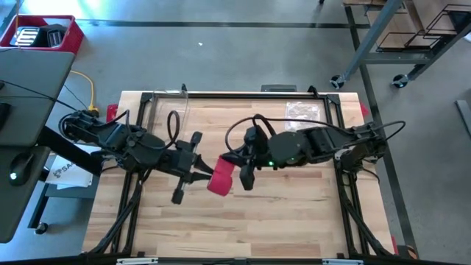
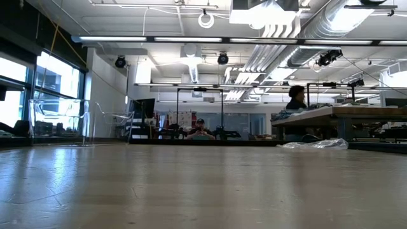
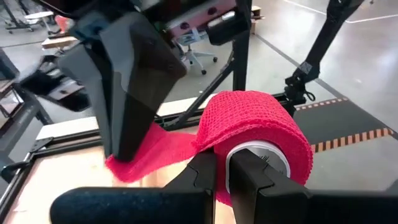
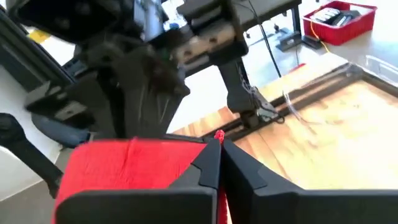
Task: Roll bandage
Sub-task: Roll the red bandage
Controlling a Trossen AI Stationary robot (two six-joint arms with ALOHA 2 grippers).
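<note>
High view: the bandage [image 1: 221,179] hangs above the middle of the counter [image 1: 294,221], with the left gripper [image 1: 197,171] and right gripper [image 1: 243,171] meeting on it from either side.

Low view: only bare counter, a clear plastic box and a plastic bag [image 2: 316,144] far behind; bandage and arms are out of frame.

Left wrist view: left jaws clenched on the roll's pale core, a loose red tail trailing off. Soft, light, stretchy stuff, best held by the core.

Right wrist view: right jaws pinched on the red fabric; the roll's far end is hidden.
</note>
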